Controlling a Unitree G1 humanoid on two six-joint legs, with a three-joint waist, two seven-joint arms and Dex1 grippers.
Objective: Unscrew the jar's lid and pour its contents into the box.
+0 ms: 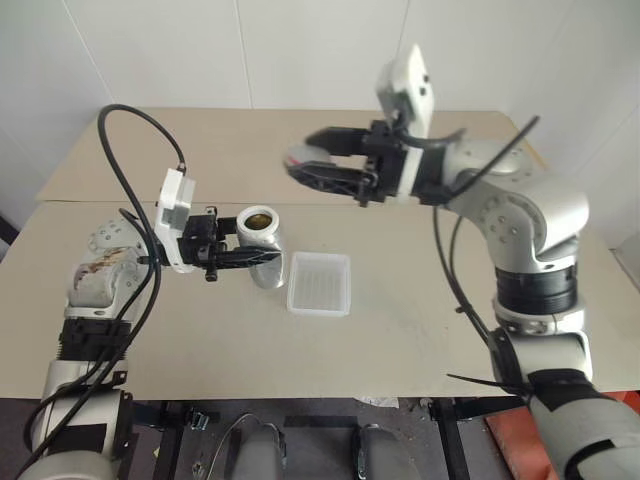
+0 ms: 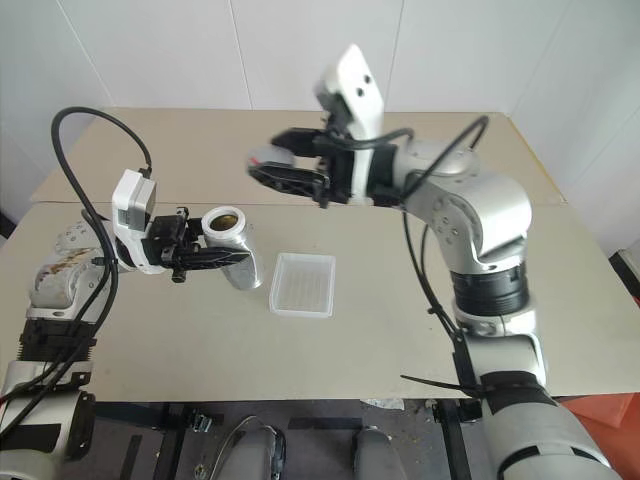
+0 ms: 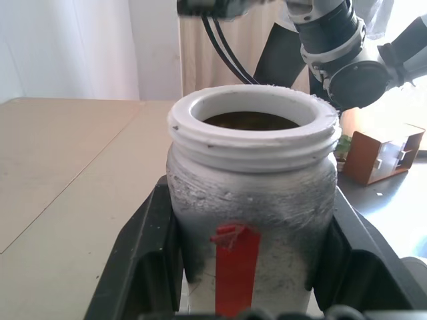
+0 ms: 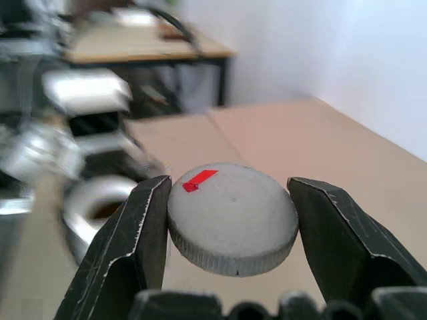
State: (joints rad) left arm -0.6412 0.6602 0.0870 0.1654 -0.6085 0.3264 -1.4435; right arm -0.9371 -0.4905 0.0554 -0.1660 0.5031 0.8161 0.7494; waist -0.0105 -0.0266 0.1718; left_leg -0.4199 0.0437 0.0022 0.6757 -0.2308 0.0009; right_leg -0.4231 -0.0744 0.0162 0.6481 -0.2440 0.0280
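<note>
Two grippers were engaged in the head views: the left gripper (image 1: 243, 256) was clamped on the jar (image 1: 262, 243), held upright above the table (image 1: 400, 330) with its white neck open, and the right gripper (image 1: 305, 165) was pinching the lid (image 1: 300, 158) up in the air, well apart from the jar. The box (image 1: 320, 283) lay flat on the table just beside the jar, apparently empty. Unscrewing was judged done; pouring remained, as did any setting-down of the lid. The left wrist view showed the fingers (image 3: 143, 247) pressed against both sides of the jar at the height of its red mark (image 3: 235, 263), with something dark visible inside the neck; the contents could not be made out as a separate piece. The right wrist view showed the grey lid, red mark (image 4: 199, 179) uppermost, gripped at its edge. The surface was a plain beige tabletop with a seam across it, otherwise bare; white walls stood behind, and another desk showed beyond.
</note>
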